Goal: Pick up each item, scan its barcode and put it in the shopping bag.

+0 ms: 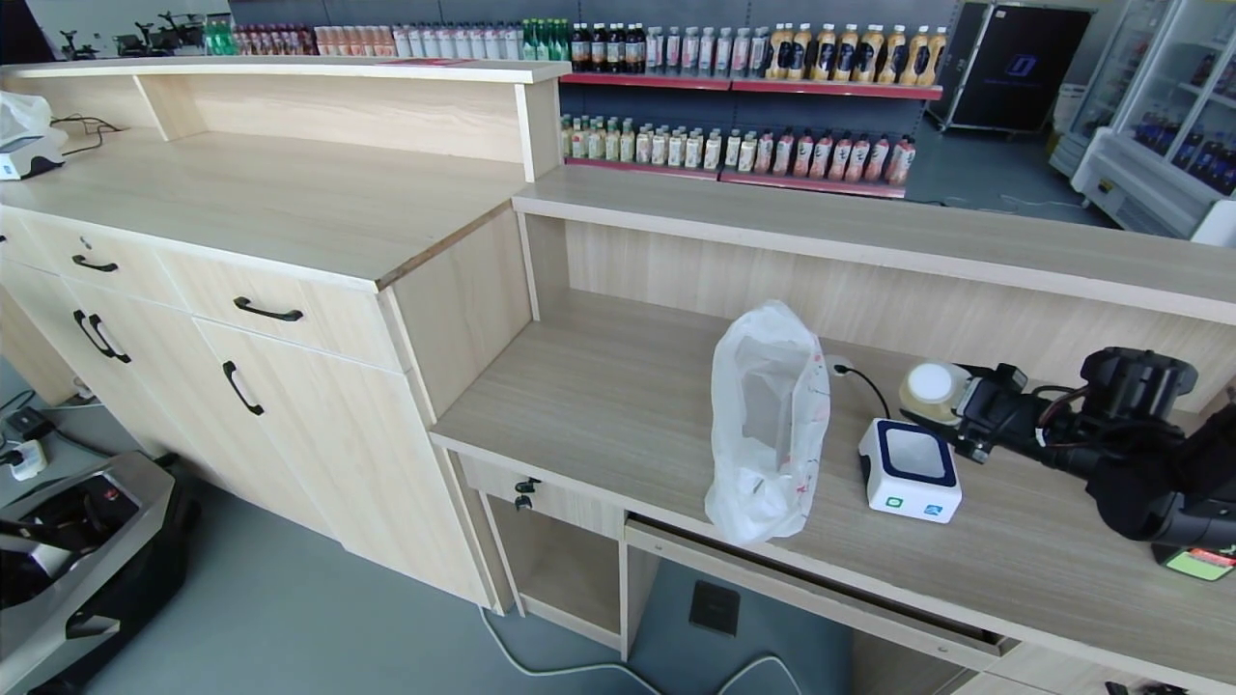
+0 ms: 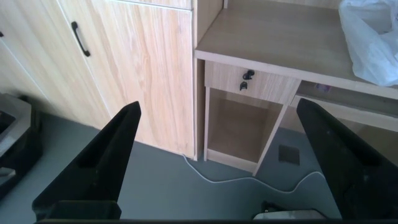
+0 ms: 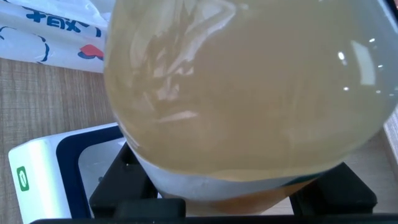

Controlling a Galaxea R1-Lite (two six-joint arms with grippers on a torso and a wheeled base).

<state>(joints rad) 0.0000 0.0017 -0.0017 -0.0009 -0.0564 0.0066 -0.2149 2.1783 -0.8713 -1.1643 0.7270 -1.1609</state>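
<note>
Left wrist view: the left gripper (image 2: pixel 219 106) hangs spread wide over the floor, in front of the desk (image 1: pixel 599 405). Wood runs wide up to the shopping bag (image 1: pixel 768 425) near the front edge. Just right sits the scanner (image 1: pixel 910 470). Just above it, the right gripper (image 1: pixel 966 410) clamps a pale bottle (image 1: pixel 929 386).

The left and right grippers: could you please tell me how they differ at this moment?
The left gripper is open and empty; the right gripper is shut on a white-capped yellowish bottle. The left gripper is out over the floor, short of the counter; the right gripper is above the counter, beside the barcode scanner. Both have black fingers.
</note>
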